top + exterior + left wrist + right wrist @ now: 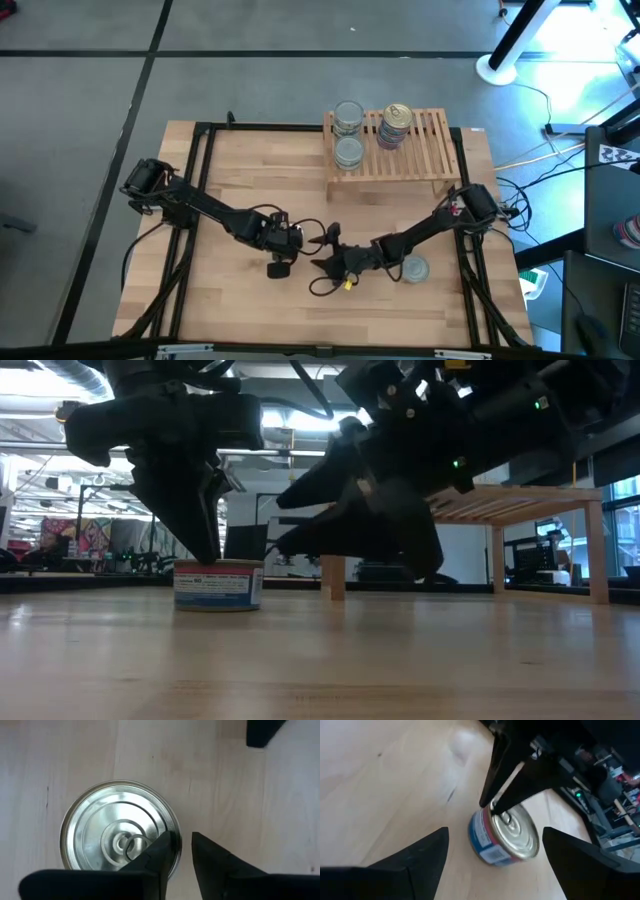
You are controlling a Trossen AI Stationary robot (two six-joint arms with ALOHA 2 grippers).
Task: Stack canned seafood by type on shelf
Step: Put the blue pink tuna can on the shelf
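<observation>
A short tin point(120, 827) with a silver pull-ring top and a blue, white and red label stands upright on the table point(218, 584). My left gripper point(179, 839) points steeply down at it, slightly open. One fingertip is over the top's rim and the other is just outside the wall. My right gripper point(495, 831) is wide open, a little to the tin's right and facing it point(325, 250). On the slatted shelf point(425, 150) stand two silver-topped tins point(348, 135) and a stack with a gold top point(395, 125). My left gripper comes from above. One fingertip point(164, 842) lies over the rim of the tin's top point(172, 827), beside the pull ring. The other point(200, 842) hangs off the tin's side. I cannot tell whether either touches the tin, which stands flat on the table.
Another silver-topped tin point(413, 268) stands on the table beside my right arm. The shelf's legs point(332, 575) stand behind the tin in the low view. A black frame point(200, 200) runs along the table's sides. Bare wood lies near the front edge point(300, 320).
</observation>
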